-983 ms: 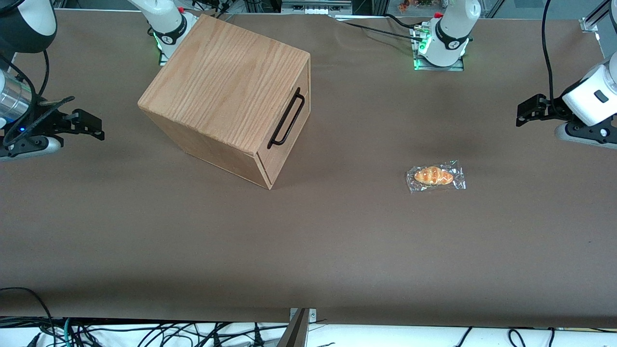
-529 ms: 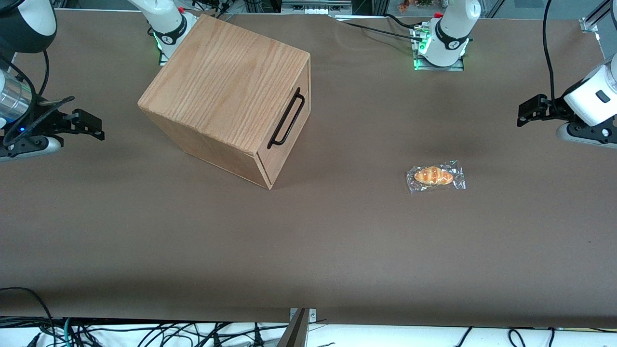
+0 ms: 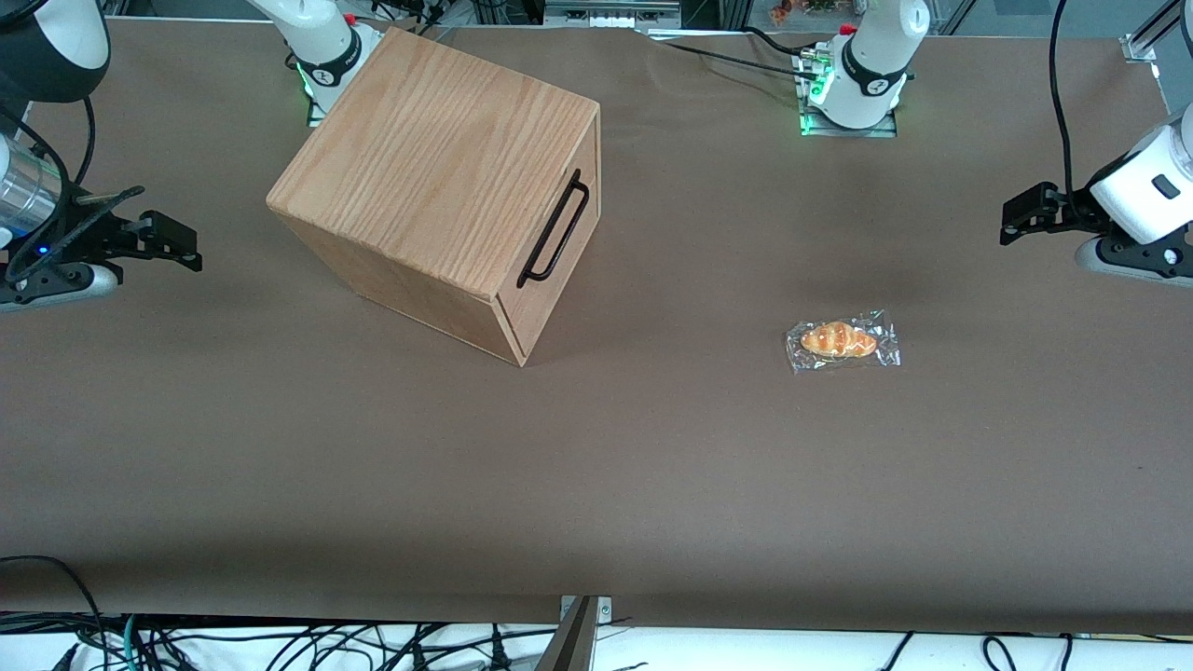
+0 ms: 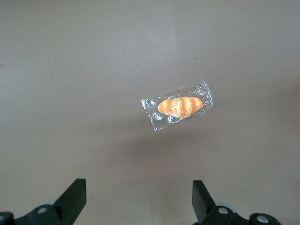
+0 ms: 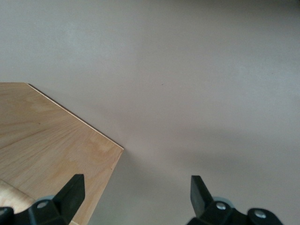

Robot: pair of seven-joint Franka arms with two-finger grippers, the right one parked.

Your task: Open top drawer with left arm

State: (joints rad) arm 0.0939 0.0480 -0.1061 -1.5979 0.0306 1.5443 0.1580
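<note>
Gripper (image 3: 1018, 216) unmoved, fingers apart | top drawer (image 3: 557, 244) still closed

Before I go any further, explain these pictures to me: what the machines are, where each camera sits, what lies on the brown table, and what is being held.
These are two robot arms bolted to a brown table. One picture looks at them from the front; the other two come from cameras on each arm's wrist, looking down past the fingers.

The glossy white left arm is the one working. Its small black two-finger gripper hangs at its own end of the table, open and holding nothing. Its wrist camera shows both fingers spread apart above the table.

On the table stands an oak-grain wooden box. Its top drawer, with a long thin black wire handle, is shut and untouched. A small bread roll in clear plastic wrap lies nearer the working arm.
</note>
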